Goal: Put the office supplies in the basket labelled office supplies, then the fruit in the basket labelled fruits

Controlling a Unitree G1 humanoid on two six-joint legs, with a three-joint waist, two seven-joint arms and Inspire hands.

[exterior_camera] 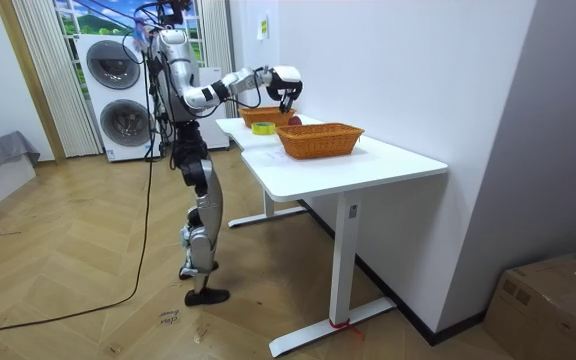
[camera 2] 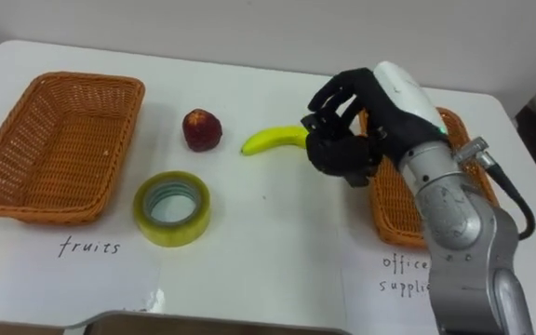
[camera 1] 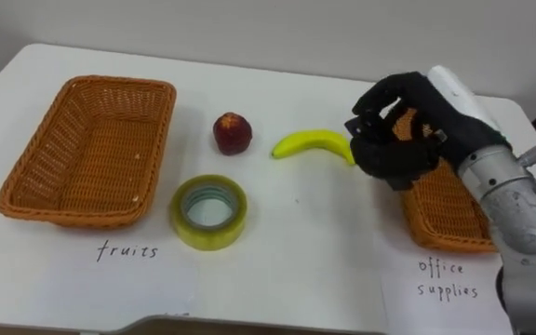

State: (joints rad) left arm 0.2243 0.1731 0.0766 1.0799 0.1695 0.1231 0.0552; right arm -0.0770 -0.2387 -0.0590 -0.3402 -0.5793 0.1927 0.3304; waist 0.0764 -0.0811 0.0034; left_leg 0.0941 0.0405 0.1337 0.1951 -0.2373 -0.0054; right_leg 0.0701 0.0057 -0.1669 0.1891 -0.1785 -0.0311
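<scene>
Right hand (camera 1: 394, 140) hides banana (camera 1: 310, 142) end

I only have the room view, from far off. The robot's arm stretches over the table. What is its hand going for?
Observer: The right hand is in the air by the right basket, hiding one end of a yellow banana; I can't tell whether it grips anything.
Operator: Anything in the baskets?
Observer: The left basket holds nothing.
Operator: What else is waiting?
Observer: A red fruit and a roll of tape, lying between the two baskets.

White desk (exterior_camera: 398, 160) on wood floor (exterior_camera: 68, 250), stacked washers (exterior_camera: 118, 90) behind.
</scene>
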